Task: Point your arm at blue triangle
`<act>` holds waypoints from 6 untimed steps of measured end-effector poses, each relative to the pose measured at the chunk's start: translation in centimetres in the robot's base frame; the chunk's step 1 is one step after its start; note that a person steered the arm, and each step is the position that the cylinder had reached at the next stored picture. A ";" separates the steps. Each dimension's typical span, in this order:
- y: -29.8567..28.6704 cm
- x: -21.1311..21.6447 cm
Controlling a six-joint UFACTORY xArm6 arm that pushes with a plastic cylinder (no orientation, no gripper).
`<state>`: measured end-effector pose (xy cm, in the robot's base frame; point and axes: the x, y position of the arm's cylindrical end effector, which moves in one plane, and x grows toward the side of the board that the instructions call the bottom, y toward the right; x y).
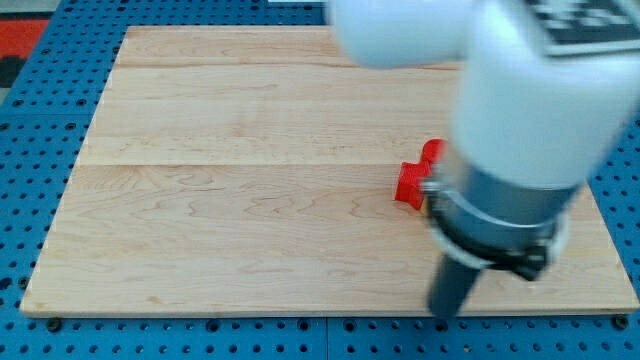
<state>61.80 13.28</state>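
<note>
No blue triangle shows in the camera view; the arm hides much of the view's right. A red block, shape unclear, lies on the wooden board right of centre, partly behind the arm. My tip sits near the board's bottom edge at the right, below and slightly right of the red block. The large white and grey arm body looms above it, blurred.
The board rests on a blue perforated table. A red patch shows at the view's top left corner. A rounded red piece and a bit of a yellow one can also be made out on the board, beside the red block.
</note>
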 end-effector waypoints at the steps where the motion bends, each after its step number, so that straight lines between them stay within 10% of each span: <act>1: 6.9 -0.1; 6: 13.9 -4.4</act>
